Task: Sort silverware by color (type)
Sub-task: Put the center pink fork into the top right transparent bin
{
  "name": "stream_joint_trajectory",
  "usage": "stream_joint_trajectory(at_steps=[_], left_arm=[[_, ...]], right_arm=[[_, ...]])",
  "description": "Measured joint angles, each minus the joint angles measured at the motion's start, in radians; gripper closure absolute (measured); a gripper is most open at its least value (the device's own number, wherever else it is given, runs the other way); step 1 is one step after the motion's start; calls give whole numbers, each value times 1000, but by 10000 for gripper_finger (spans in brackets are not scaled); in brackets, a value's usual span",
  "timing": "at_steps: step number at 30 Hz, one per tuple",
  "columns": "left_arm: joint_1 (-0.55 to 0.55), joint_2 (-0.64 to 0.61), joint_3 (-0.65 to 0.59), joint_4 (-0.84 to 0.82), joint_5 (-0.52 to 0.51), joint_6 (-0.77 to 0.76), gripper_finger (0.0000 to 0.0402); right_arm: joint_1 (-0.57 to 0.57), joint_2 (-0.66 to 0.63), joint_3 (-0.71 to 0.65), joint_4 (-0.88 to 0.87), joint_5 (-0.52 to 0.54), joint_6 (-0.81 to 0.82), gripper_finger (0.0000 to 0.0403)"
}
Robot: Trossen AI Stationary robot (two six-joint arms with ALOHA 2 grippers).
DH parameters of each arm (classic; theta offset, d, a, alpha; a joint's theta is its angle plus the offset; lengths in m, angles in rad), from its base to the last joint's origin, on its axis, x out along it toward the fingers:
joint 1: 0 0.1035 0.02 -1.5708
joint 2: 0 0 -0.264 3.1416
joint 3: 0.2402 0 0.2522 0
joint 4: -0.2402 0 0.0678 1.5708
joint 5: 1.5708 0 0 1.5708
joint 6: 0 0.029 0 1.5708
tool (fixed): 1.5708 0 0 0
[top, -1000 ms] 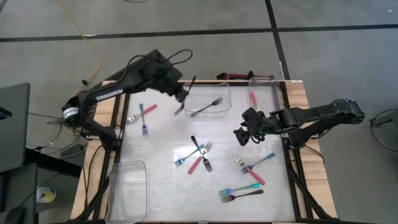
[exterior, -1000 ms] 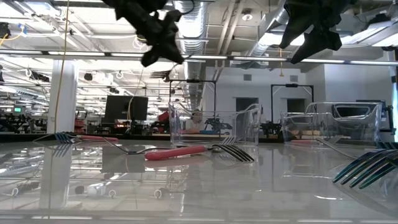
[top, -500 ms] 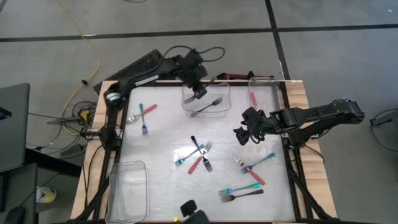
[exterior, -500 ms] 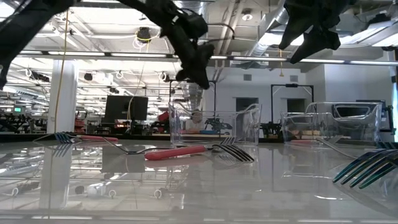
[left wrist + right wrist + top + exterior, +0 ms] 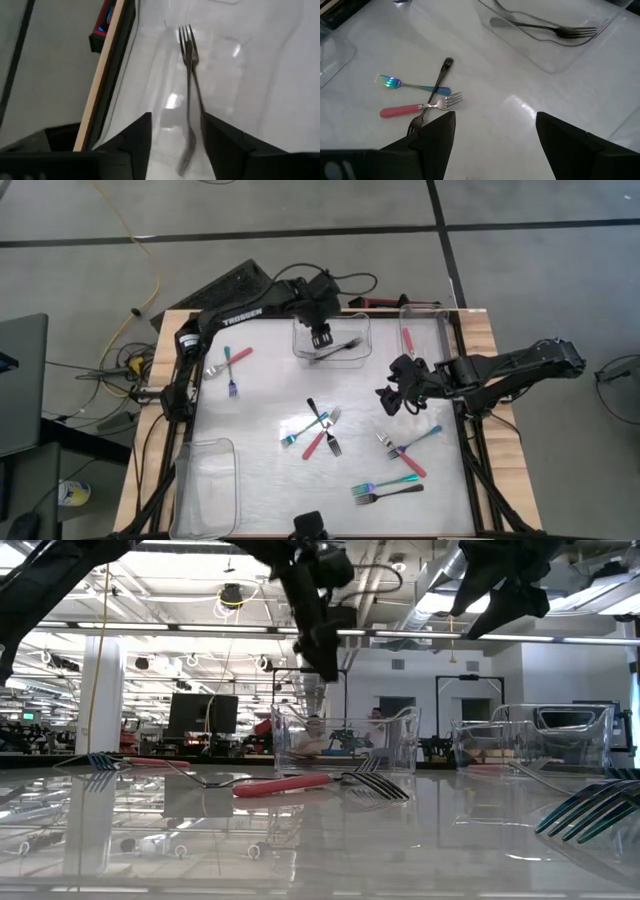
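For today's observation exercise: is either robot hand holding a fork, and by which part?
Neither. The left hand stands open over the dark fork in the bin; the right hand is open and empty.

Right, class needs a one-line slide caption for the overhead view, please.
Left claw open over the clear bin holding dark forks; right claw waits.

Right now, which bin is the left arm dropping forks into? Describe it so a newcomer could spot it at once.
Look along the table's far edge, where two clear bins sit. It is the left-hand one, near the middle of that edge, directly under the left gripper. It holds dark forks, while its neighbour at the far right corner holds a red one.
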Motion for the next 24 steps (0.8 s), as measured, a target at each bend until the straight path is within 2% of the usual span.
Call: stream_joint_trajectory(at_steps=[7,9,11,15,19,22,24], left_arm=[[-4,-16,274,-396,99,-122,229],[-16,-36,304,-504,124,-153,229],[-34,-84,274,-557,138,-188,228],[-115,-207,162,-604,145,-308,228],[-256,-386,-41,-557,122,-415,228],[-389,-560,-276,-411,45,-503,228],[-485,-684,-458,-250,-11,-558,228]], right_arm=[[-15,0,0,9,5,-99,101],[-20,0,0,9,2,-141,101],[-23,0,0,9,0,-181,101],[-26,0,0,10,-9,-242,101],[-26,0,0,22,-39,-299,101],[-25,0,0,37,-50,-328,101],[-25,0,0,43,-78,-305,101]])
